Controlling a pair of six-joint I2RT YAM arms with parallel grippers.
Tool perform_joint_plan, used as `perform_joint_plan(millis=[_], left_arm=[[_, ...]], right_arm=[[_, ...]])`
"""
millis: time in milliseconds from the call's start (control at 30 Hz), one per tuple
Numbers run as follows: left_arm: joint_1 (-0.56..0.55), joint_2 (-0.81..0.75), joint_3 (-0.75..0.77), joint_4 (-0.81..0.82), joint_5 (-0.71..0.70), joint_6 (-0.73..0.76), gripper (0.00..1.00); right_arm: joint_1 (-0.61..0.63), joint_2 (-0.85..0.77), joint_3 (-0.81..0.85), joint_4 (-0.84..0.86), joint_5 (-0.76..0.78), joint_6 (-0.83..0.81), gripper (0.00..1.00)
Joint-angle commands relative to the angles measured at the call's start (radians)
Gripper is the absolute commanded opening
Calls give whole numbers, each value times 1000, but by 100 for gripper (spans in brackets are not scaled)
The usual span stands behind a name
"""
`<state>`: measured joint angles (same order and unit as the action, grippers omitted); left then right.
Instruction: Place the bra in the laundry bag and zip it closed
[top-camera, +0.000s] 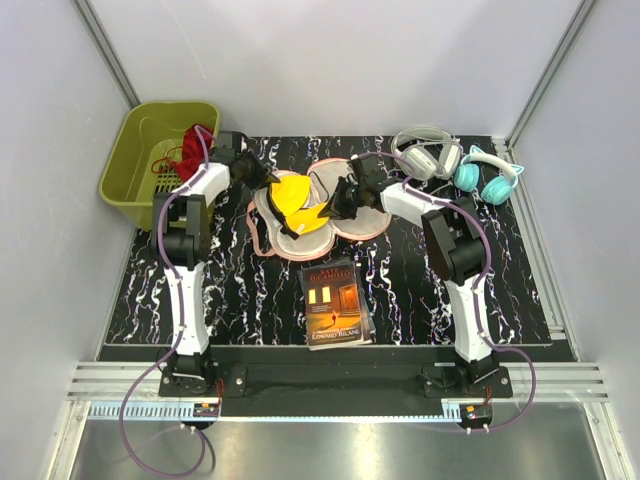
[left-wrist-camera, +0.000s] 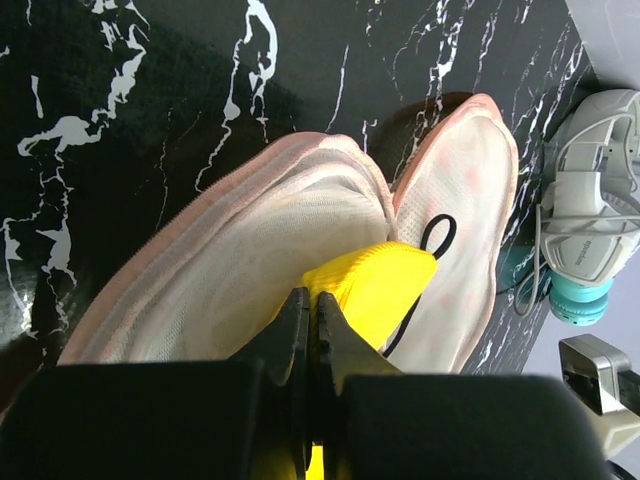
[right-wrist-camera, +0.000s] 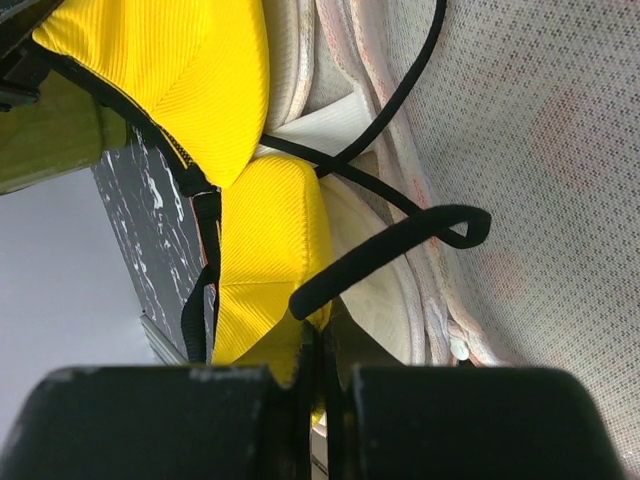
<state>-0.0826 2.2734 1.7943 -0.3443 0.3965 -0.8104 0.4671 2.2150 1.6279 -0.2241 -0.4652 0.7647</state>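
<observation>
The yellow bra (top-camera: 296, 203) lies over the open laundry bag (top-camera: 262, 213), a peach-pink double-dome case with white mesh cups, at the middle of the table. My left gripper (top-camera: 268, 176) is shut on the bra's edge at its upper left; in the left wrist view the jaws (left-wrist-camera: 312, 300) pinch yellow fabric (left-wrist-camera: 375, 285) above the mesh cup (left-wrist-camera: 240, 280). My right gripper (top-camera: 336, 205) is shut on the bra's right edge; in the right wrist view (right-wrist-camera: 322, 340) it grips the yellow cup (right-wrist-camera: 265, 260) beside black straps (right-wrist-camera: 390, 250) and mesh (right-wrist-camera: 540, 150).
An olive-green basket (top-camera: 130, 170) with a red cloth (top-camera: 190, 148) stands at the back left. White headphones (top-camera: 428, 152) and teal headphones (top-camera: 488, 176) lie at the back right. A book (top-camera: 336, 302) lies in front of the bag.
</observation>
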Motion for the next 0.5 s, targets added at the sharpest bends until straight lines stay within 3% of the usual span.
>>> perform_joint_plan(millis=[0, 167, 267, 300, 333, 433, 467], left_arm=[[9, 29, 42, -2, 2, 20, 2], [9, 32, 57, -25, -8, 40, 6], [9, 32, 89, -50, -22, 59, 20], [9, 29, 102, -61, -37, 62, 34], [9, 28, 121, -77, -41, 71, 39], [9, 14, 151, -113, -61, 86, 50], [9, -1, 154, -116, -62, 89, 52]], right_arm=[[18, -14, -11, 46, -18, 1, 2], [27, -12, -7, 43, -29, 13, 6], [30, -20, -22, 32, -12, 47, 11], [31, -23, -25, 31, -13, 50, 12], [31, -29, -26, 26, -10, 53, 13], [31, -38, -30, 6, -15, 68, 26], [31, -43, -31, 2, -19, 70, 38]])
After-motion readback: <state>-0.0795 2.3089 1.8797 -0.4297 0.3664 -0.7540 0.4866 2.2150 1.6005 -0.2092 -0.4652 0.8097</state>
